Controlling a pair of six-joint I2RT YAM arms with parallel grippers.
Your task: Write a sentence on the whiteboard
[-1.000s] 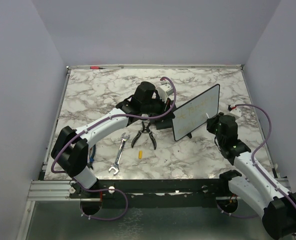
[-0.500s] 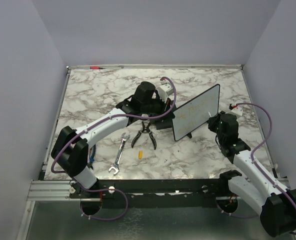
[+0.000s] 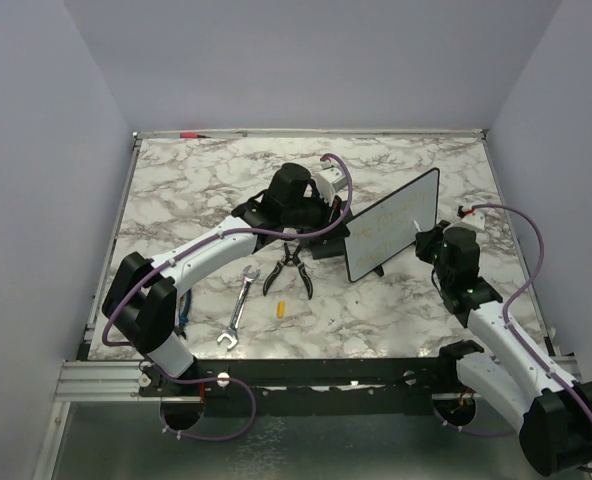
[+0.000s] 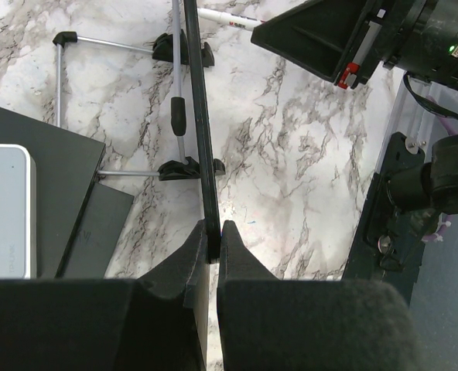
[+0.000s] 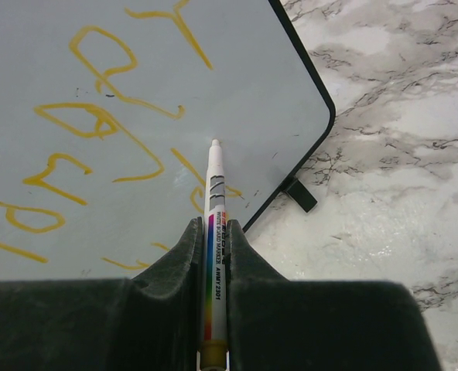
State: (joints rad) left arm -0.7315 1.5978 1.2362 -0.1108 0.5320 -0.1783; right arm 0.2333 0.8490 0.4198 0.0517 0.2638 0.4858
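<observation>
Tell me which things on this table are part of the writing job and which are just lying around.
In use: whiteboard, its yellow sentence, marker in the right pincer, left pincer clamping the board's edge.
Lying about: pliers, wrench, small yellow piece, black block with grey pad.

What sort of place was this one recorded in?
Most likely a lab robot cell, not a home or workshop: a marble-patterned table boxed in by plain pale walls, an aluminium rail at its near edge, and staged props, a wrench, pliers and the whiteboard.
</observation>
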